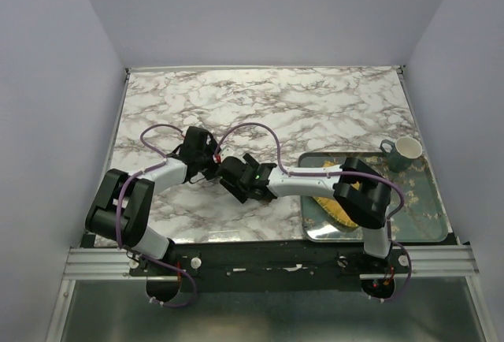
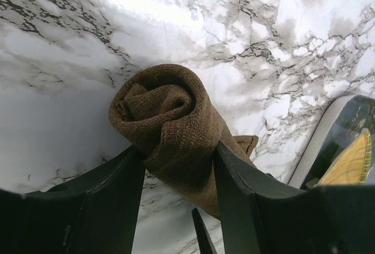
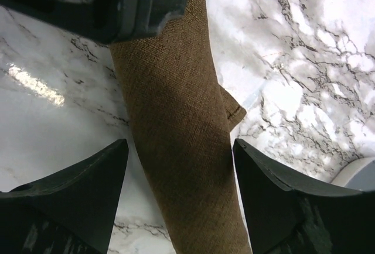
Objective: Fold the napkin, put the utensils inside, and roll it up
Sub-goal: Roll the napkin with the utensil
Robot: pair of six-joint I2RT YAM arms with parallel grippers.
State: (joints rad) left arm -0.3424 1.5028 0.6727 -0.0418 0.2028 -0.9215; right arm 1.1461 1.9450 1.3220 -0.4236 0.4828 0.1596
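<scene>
Your L gripper [image 2: 179,148] pinches the napkin [image 2: 167,110] roll; R gripper [image 3: 180,144] straddles it, open. Ease L off slowly, don't unroll it.

No readable text or labels, seemingly

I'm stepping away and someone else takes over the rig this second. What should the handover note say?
The left gripper has its fingers closed on the napkin, near one end of the roll.
The right gripper is open, with its fingers straddling the roll further along.
The napkin is rolled into a tube on the table, left of the tray.
The fork shows in no view; it may be inside the roll, unconfirmed.
Done: folding and rolling look complete, though one corner sticks out.
Left: confirm the fork is inside, tuck the corner, let go.
</scene>
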